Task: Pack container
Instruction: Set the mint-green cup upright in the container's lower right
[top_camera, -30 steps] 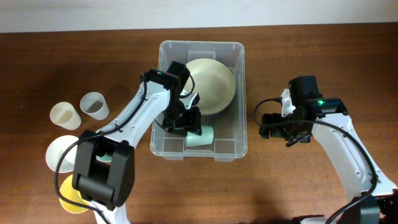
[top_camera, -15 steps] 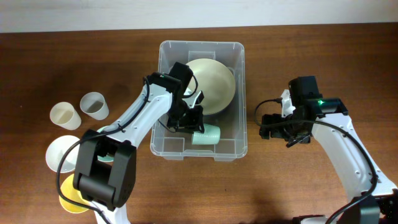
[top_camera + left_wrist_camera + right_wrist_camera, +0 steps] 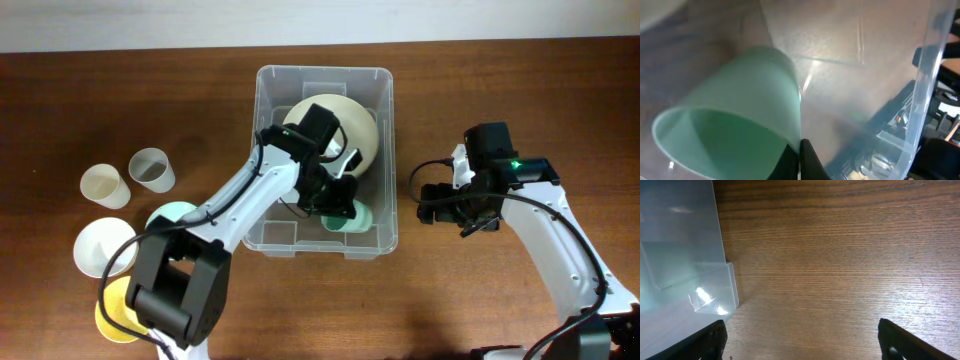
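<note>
A pale green plastic cup (image 3: 730,125) lies on its side beside a round cream bowl (image 3: 362,135). On the brown wooden table (image 3: 500,300), a cream cup (image 3: 105,186) and a translucent grey cup (image 3: 151,169) stand upright together.

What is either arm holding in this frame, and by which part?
Left fingers look pinched shut on the rim of the green cup, inside the container. Right fingers stand open, holding nothing.

The clear, round-cornered rectangular container (image 3: 270,232) stands upright, open-topped, centre-frame.
</note>
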Robot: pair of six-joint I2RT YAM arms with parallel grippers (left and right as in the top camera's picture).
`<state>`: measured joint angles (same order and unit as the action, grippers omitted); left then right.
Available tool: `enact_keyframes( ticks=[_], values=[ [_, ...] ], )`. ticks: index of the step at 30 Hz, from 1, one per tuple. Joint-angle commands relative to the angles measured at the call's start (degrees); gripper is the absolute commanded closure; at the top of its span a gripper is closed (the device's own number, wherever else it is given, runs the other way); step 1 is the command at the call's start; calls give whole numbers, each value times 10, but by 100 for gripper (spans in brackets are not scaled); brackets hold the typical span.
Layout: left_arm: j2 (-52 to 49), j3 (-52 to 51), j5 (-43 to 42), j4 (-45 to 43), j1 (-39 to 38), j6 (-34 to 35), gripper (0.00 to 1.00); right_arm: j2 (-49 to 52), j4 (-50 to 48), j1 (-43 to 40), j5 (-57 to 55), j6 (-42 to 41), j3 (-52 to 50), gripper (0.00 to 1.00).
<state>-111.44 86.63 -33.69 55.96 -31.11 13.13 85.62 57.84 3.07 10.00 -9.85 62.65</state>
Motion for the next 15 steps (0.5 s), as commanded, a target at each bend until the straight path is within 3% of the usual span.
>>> enact_keyframes(
  ticks=[1, 10, 15],
  values=[
    [-3, -7, 17, 1, 1, 2, 99, 3, 0, -3, -6, 6, -3, 8],
    [-1, -5, 26, 8, 1, 3, 99, 3, 0, -3, -6, 6, -3, 8],
    [21, 19, 111, 64, -4, 3, 100, 3, 0, -3, -6, 6, -3, 8]
  ],
)
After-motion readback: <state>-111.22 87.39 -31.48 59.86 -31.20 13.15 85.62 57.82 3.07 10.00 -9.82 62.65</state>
